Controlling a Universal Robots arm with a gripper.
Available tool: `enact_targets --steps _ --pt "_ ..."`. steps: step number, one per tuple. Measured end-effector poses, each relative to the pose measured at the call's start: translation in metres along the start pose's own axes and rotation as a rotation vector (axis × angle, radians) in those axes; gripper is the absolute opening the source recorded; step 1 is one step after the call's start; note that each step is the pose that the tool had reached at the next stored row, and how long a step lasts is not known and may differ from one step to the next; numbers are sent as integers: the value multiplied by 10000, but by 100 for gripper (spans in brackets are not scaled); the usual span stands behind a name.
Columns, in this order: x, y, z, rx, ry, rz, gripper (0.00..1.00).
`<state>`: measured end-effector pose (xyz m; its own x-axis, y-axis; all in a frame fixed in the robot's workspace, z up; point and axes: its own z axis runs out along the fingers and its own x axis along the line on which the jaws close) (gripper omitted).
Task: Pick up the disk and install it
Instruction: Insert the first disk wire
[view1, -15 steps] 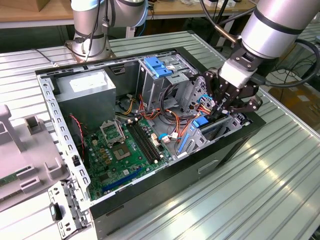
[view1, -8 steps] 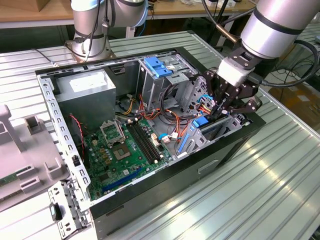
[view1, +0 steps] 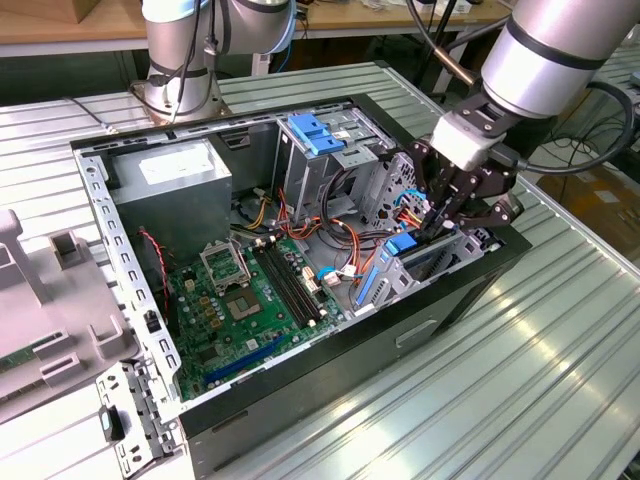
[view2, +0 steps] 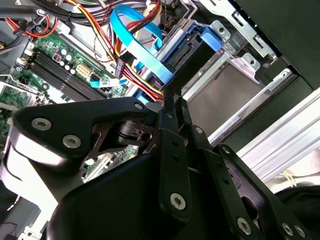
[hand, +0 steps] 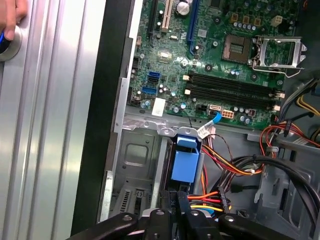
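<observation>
Pincer (view1: 437, 222) was pinching the disk (view1: 432, 252) edge-on over its bay (view1: 400, 285); slight tilt could've jammed it on the cables (view1: 352, 245).

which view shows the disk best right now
The exterior view: the disk stands on edge in the case's drive bay under the gripper, with its surroundings visible. The second wrist view shows its blue carrier end past the fingers. The first wrist view shows a blue face partly hidden by the gripper.
</observation>
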<state>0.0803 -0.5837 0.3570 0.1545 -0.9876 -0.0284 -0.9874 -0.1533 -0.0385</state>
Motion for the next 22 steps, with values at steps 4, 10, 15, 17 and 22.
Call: enact_targets --steps 4,10,15,17,22 --pt "0 0 5 9 11 313 17" --pt "0 1 13 27 34 933 17" --pt "1 1 19 37 49 1275 17" --pt "0 -9 21 38 45 1285 17" --pt "-27 -22 22 37 47 1284 17"
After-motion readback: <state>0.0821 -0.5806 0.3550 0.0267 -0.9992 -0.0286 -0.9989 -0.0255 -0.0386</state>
